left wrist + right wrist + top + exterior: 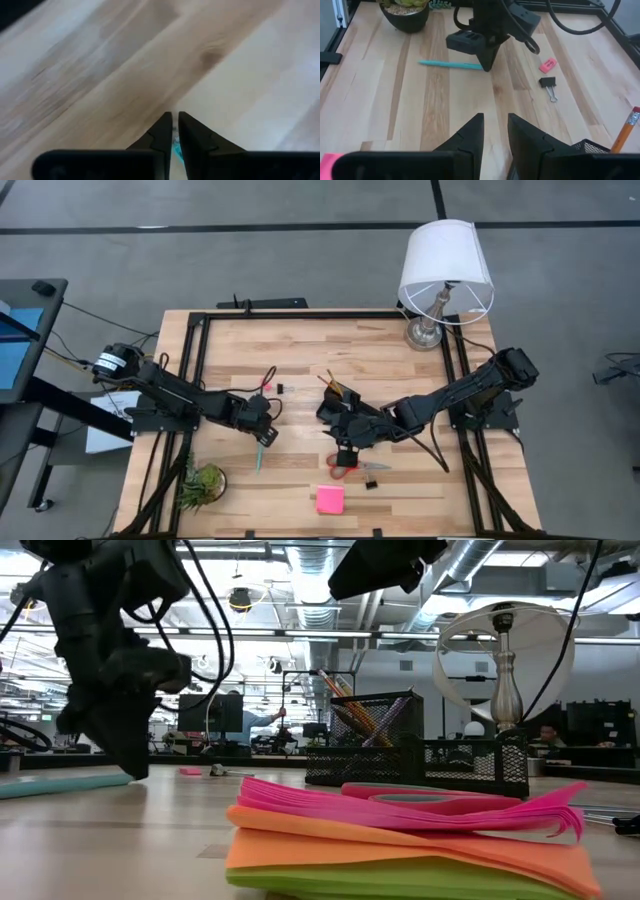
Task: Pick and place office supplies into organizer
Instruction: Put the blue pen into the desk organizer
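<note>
One pale wooden table [300, 350] in an open office bears the left gripper [486, 64] pinched around a teal pen [447, 64], while the right gripper [495, 131] hovers slightly parted, empty.

No text, label, brand, number or sign can be read in any of the four views. The white tag on the left arm's base [106, 363] shows dark marks, but they are too small to make out. The stack of pink, orange and green sticky notes [400, 840] and the black mesh organizer [415, 752] carry no print that shows.
</note>
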Available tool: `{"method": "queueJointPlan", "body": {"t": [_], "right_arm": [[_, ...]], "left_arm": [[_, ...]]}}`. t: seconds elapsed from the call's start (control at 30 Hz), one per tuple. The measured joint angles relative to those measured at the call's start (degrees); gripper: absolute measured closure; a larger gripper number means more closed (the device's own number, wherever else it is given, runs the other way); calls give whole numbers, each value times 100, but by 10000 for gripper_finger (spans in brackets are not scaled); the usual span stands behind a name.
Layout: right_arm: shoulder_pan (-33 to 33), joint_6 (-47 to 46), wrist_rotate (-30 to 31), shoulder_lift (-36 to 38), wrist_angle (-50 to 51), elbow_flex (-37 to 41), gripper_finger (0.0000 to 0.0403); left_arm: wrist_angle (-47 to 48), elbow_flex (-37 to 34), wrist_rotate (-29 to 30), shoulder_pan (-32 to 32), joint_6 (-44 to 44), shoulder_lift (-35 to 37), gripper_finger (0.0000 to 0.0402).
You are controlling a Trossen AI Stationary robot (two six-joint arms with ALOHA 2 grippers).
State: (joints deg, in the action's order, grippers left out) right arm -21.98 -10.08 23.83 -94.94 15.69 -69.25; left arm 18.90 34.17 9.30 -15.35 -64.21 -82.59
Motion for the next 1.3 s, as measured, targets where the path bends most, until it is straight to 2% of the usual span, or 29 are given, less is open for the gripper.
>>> {"method": "queueJointPlan", "body": {"t": [0.1, 0.3, 0.57, 0.7, 0.87, 1.03, 1.3], "right_arm": [[0, -1, 0, 0, 37, 0, 322], [0, -1, 0, 0, 36, 0, 322], [0, -1, 0, 0, 38, 0, 322], [0, 1, 0, 0, 38, 0, 322], [0, 1, 0, 0, 57, 0, 322], [0, 1, 0, 0, 58, 0, 322], [0, 1, 0, 0, 58, 0, 322]], "left_arm": [[-323, 0, 55, -6, 365, 1, 398], [-1058, 0, 144, -11, 905, 4, 401], [-989, 2, 101, -9, 1038, 9, 398], [-620, 3, 167, -9, 1018, 11, 375], [-275, 4, 171, -7, 213, 12, 323], [-244, 7, 175, -7, -217, 13, 281], [346, 22, 17, -7, -820, 13, 292]]}}
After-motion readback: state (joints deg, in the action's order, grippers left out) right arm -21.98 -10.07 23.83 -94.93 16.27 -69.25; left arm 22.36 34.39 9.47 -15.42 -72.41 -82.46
